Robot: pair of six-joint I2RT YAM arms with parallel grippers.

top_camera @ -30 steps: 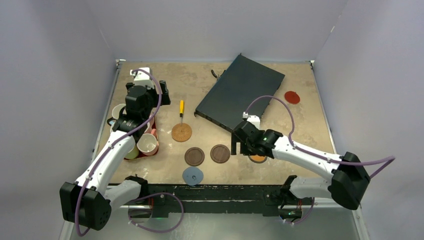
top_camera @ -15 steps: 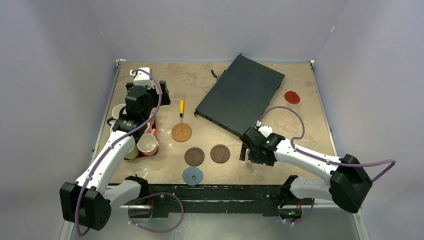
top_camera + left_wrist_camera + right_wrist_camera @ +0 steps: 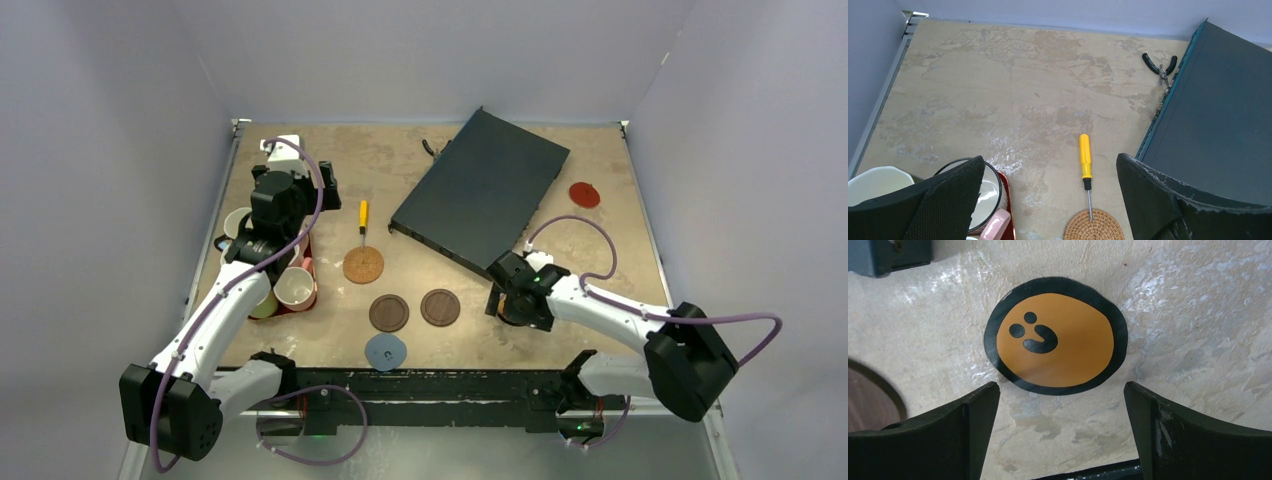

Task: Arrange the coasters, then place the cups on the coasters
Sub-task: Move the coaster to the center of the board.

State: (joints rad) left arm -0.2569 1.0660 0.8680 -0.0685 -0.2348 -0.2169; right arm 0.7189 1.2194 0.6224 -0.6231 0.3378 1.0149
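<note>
The right tool (image 3: 1062,390), wide open and empty, hangs over the orange coaster (image 3: 1055,335), a smooth flat disc with a dark rim on the mottled desk (image 3: 1198,340). Only its wrist view shows the black marks on it. The left tool (image 3: 1050,160), equally wide and empty, hangs above glazed cups (image 3: 295,288) standing in a red tray (image 3: 1007,200), near the woven cork coaster (image 3: 1094,226).

Table (image 3: 998,75): mottled beige, worn, patchy sheen. Orange coaster (image 3: 1055,335): smooth, satin. Tan coaster (image 3: 1093,226): woven, rough. Screwdriver (image 3: 1085,156): glossy yellow plastic handle, metal shaft. Dark case (image 3: 1218,125): matt. Left fingers (image 3: 1158,200): matt black, chipped edges.
</note>
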